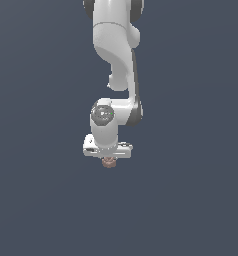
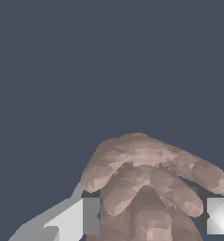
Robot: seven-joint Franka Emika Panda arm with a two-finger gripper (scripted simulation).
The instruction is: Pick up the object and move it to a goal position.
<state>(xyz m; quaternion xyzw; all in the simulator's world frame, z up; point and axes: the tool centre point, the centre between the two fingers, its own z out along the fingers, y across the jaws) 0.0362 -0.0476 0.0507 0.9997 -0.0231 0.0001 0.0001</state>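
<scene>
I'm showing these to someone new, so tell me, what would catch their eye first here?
The white robot arm stands out first, hanging down the middle of the exterior view against a plain dark blue-grey backdrop. At its lower end sits the claw with the small lumpy reddish-brown object peeking out beneath it. In the wrist view that object looms large, bumpy and pinkish-tan, between the claw's two pale fingers.

The object (image 1: 109, 162) sits directly under the gripper (image 1: 108, 159), between its two fingers (image 2: 88, 215).
</scene>
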